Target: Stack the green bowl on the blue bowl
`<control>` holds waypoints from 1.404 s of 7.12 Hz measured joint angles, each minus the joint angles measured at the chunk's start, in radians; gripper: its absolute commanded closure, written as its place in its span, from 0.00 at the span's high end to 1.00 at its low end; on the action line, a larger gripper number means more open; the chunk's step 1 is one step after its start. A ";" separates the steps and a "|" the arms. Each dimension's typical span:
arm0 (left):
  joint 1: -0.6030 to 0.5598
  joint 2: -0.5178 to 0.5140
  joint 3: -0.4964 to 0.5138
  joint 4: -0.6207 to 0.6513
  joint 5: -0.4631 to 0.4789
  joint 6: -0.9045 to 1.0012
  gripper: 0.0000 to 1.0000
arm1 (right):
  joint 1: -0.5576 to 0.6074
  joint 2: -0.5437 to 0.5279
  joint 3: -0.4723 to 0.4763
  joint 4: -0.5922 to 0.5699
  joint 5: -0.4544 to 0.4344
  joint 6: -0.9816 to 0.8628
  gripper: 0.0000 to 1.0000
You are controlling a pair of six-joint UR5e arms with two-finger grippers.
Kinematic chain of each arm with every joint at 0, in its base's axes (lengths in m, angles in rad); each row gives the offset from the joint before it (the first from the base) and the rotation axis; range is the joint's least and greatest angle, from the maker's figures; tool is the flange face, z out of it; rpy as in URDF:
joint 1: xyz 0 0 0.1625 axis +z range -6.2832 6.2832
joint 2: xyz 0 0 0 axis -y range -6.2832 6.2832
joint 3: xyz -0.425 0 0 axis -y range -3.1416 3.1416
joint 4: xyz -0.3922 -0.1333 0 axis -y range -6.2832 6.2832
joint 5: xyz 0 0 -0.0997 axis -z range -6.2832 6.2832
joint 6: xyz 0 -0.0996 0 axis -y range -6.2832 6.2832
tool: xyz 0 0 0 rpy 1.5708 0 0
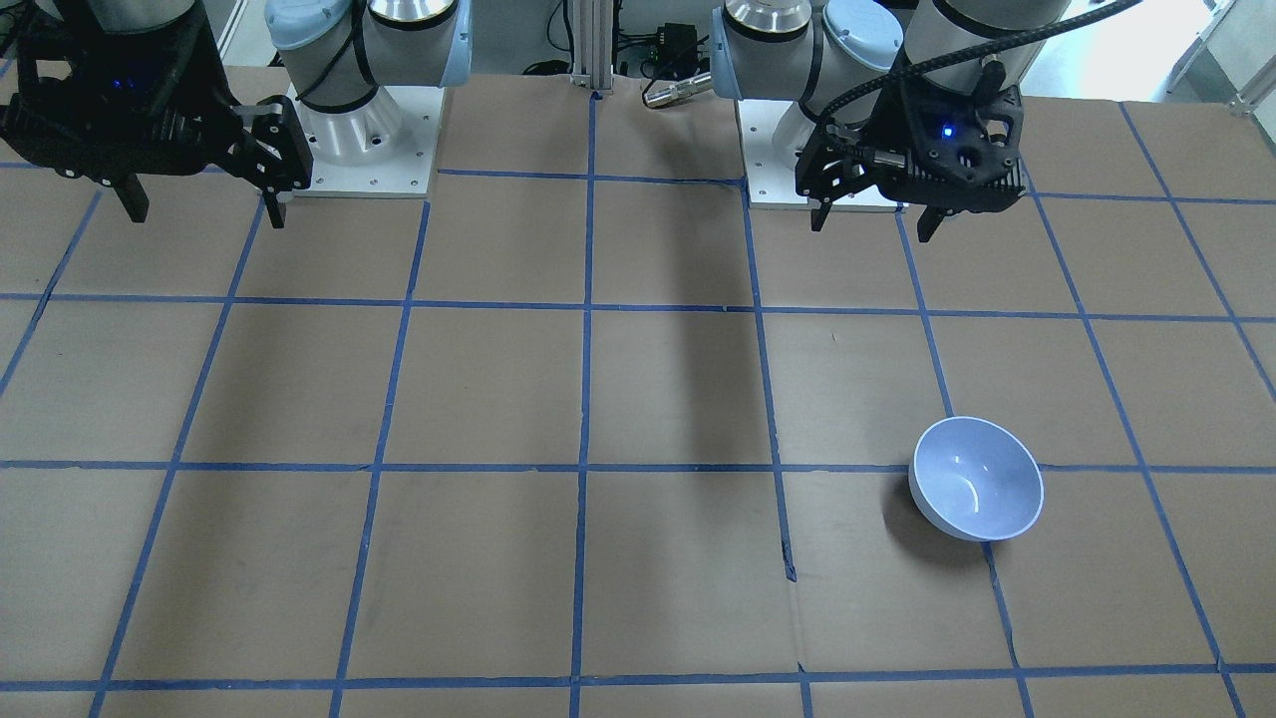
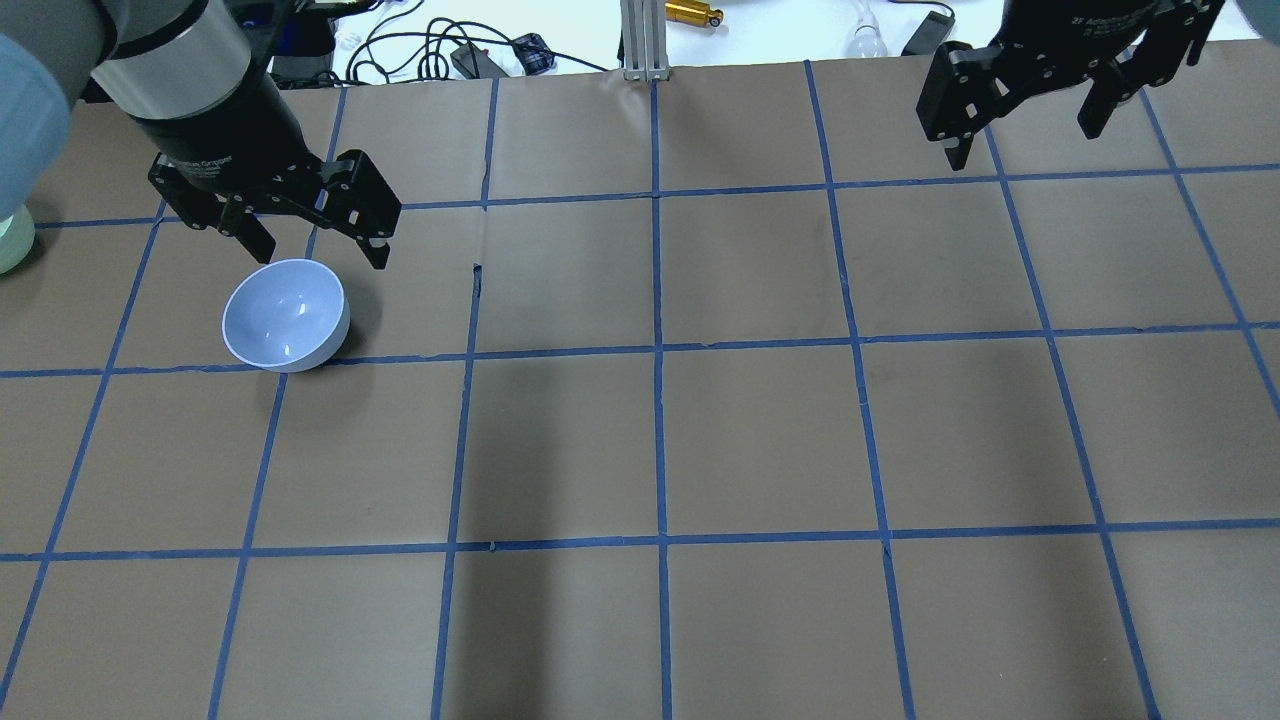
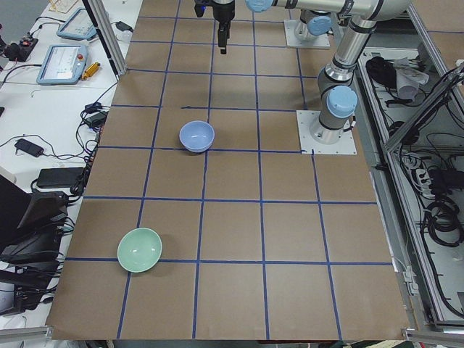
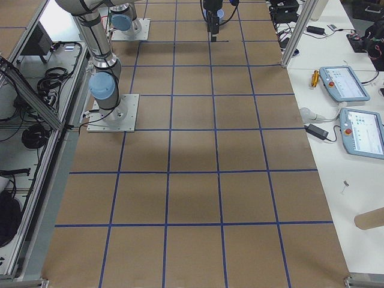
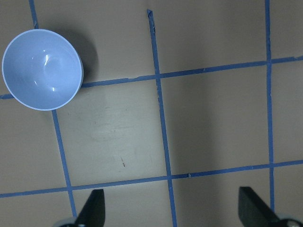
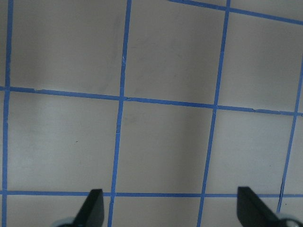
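The blue bowl (image 2: pixel 285 315) stands upright and empty on the table's left part; it also shows in the front view (image 1: pixel 977 479), the left side view (image 3: pixel 197 135) and the left wrist view (image 5: pixel 42 68). The green bowl (image 3: pixel 140 249) stands upright far off at the table's left end, cut by the overhead view's left edge (image 2: pixel 12 245). My left gripper (image 2: pixel 320 250) hangs open and empty above the table on my side of the blue bowl (image 1: pixel 870 229) (image 5: pixel 171 210). My right gripper (image 2: pixel 1022 145) hangs open and empty over the far right (image 1: pixel 205 217) (image 6: pixel 170 210).
The table (image 2: pixel 760 440) is brown board with a grid of blue tape. Cables, an aluminium post (image 2: pixel 640 40) and tablets (image 3: pixel 61 64) lie beyond its far edge. The arm bases (image 1: pixel 359 130) stand on the robot's side.
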 measured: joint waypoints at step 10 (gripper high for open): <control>0.274 -0.058 0.015 0.049 0.001 0.527 1.00 | 0.000 0.000 0.000 0.000 0.000 0.000 1.00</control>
